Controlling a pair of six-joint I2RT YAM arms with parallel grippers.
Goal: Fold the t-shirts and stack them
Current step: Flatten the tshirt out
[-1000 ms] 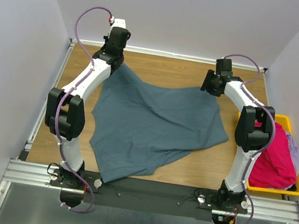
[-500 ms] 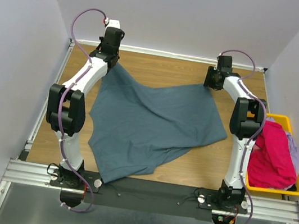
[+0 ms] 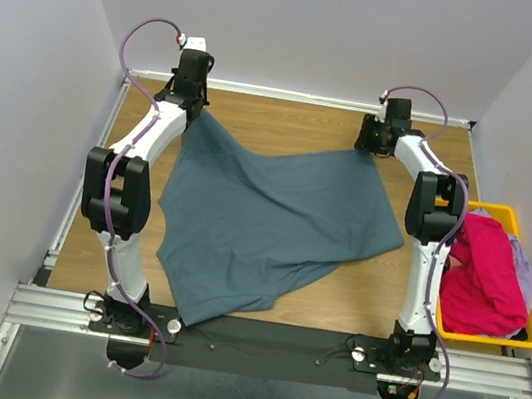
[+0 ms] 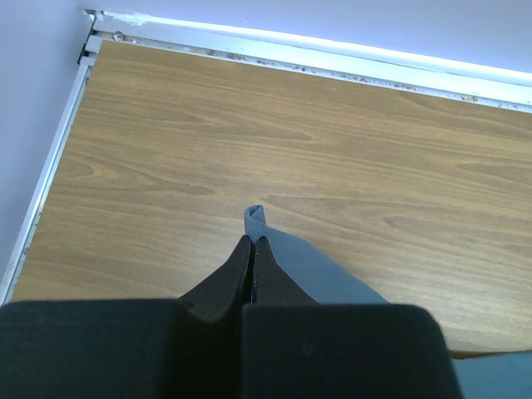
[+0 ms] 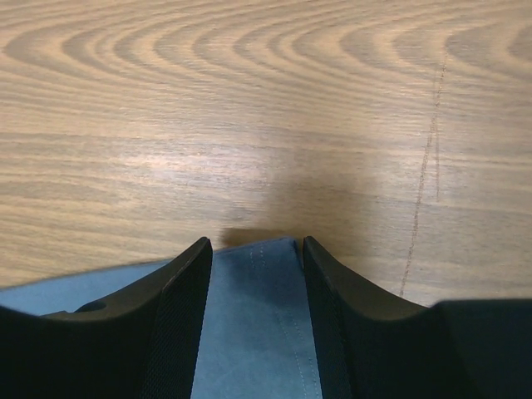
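A slate blue-grey t-shirt (image 3: pixel 273 221) lies spread and creased over the middle of the wooden table. My left gripper (image 3: pixel 187 111) is at its far left corner, shut on a small tuft of the cloth (image 4: pixel 258 218) that pokes out past the fingertips (image 4: pixel 241 249). My right gripper (image 3: pixel 367 147) is at the far right corner. Its fingers stand apart, and the shirt's hemmed corner (image 5: pixel 258 291) lies flat between them, close above the table. A magenta-pink t-shirt (image 3: pixel 484 280) is heaped in the bin, with pale grey-blue cloth (image 3: pixel 524 266) behind it.
A yellow plastic bin (image 3: pixel 517 341) stands at the right edge of the table. A metal rail (image 4: pixel 332 58) and the white walls bound the far side. Bare wood shows beyond both grippers. The shirt's near corner hangs over the black front bar (image 3: pixel 263 346).
The right arm has reached slightly further toward the far wall. The right wrist has turned inward.
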